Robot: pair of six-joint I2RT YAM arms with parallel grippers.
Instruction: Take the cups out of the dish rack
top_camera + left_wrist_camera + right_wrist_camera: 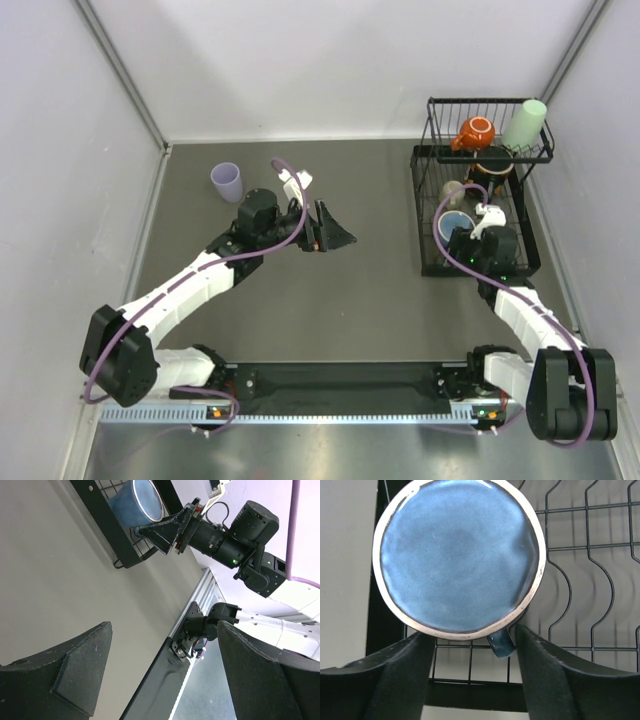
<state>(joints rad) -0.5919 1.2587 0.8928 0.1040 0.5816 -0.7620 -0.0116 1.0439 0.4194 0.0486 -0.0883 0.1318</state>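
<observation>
The black wire dish rack (528,232) stands at the right. The blue mug (455,224) sits in its lower tier, filling the right wrist view (460,555). My right gripper (467,239) is open just short of the mug, and the mug's handle (501,644) lies between its fingers, close to the right finger (560,675). The orange mug (474,131) and pale green tumbler (526,123) sit in the raised basket. The small beige mug (453,189) and a dark mug (492,170) are below it. The lavender tumbler (227,181) stands on the table. My left gripper (335,237) is open and empty mid-table.
Grey walls close in the table on the left, back and right. The rack fills the far right side. In the left wrist view the rack's corner (107,525), the blue mug (140,502) and my right gripper (165,532) show beyond my open fingers (75,670).
</observation>
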